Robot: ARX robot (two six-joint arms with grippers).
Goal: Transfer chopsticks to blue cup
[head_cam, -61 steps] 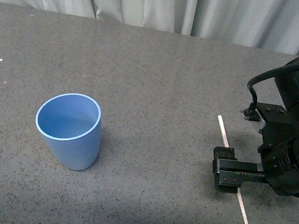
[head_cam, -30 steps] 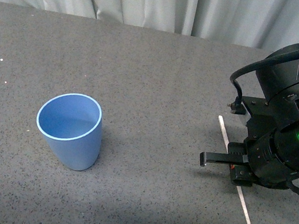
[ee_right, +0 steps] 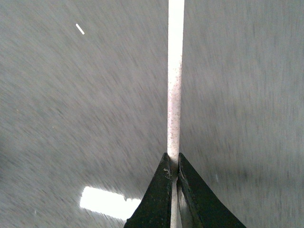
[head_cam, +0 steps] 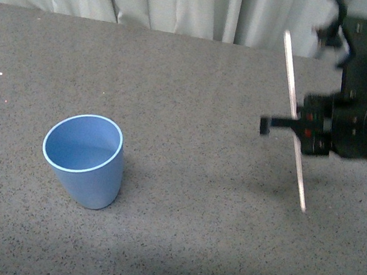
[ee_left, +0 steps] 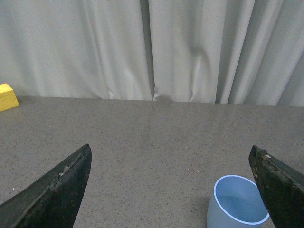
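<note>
The blue cup point(head_cam: 86, 158) stands upright on the grey table at the left; it also shows in the left wrist view point(ee_left: 236, 205). My right gripper point(head_cam: 300, 131) is at the right, raised above the table and shut on the chopsticks point(head_cam: 294, 119), a single pale stick held steeply tilted, its lower tip pointing down and right. In the right wrist view the stick point(ee_right: 174, 80) runs out from between the closed fingertips of the gripper point(ee_right: 174, 170). My left gripper point(ee_left: 171, 190) is open and empty, with the cup beside one of its fingers point(ee_left: 280, 187).
The grey speckled table point(head_cam: 176, 233) stretches from the cup to the right arm. A pale curtain point(head_cam: 190, 0) hangs behind the table's far edge. A yellow block point(ee_left: 7, 96) lies at the table's edge in the left wrist view.
My right gripper has lifted the chopsticks off the table and risen toward the back. The stick now hangs tilted in the air. The cup has not moved.
</note>
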